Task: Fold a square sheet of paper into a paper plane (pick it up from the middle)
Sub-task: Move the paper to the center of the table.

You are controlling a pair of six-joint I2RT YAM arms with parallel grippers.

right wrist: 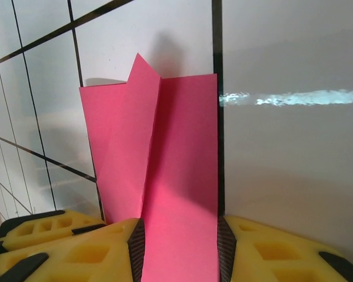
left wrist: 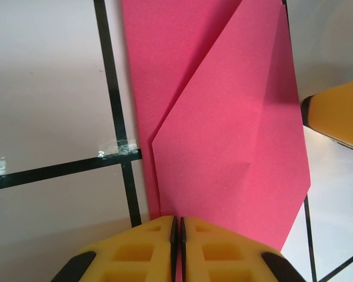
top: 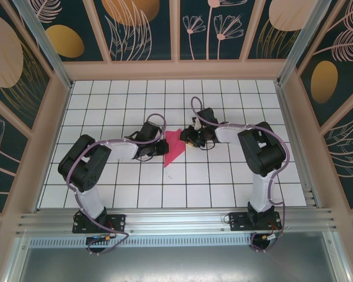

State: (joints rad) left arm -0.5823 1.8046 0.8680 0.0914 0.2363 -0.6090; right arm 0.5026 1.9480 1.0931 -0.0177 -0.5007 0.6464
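Jaws of the left gripper [left wrist: 176, 222] are pressed together on the left edge of the sheet of paper [left wrist: 223, 135]. Those of the right gripper [right wrist: 179, 235] stand wide apart, one pad at either edge of a strip of that paper.

Both rest over the white gridded tabletop [top: 106, 106]. The left arm [top: 88, 164] and right arm [top: 262, 150] reach inward and meet mid-table, with the magenta-pink sheet between them, folded into a narrow wedge of overlapping layers. Seen from above, its long axis runs from far-right to near-left, and the sharp tip points toward the near edge, slightly left. A diagonal crease crosses it in the left wrist view, where a yellow finger [left wrist: 338, 114] of the right gripper sits just beside its right edge.
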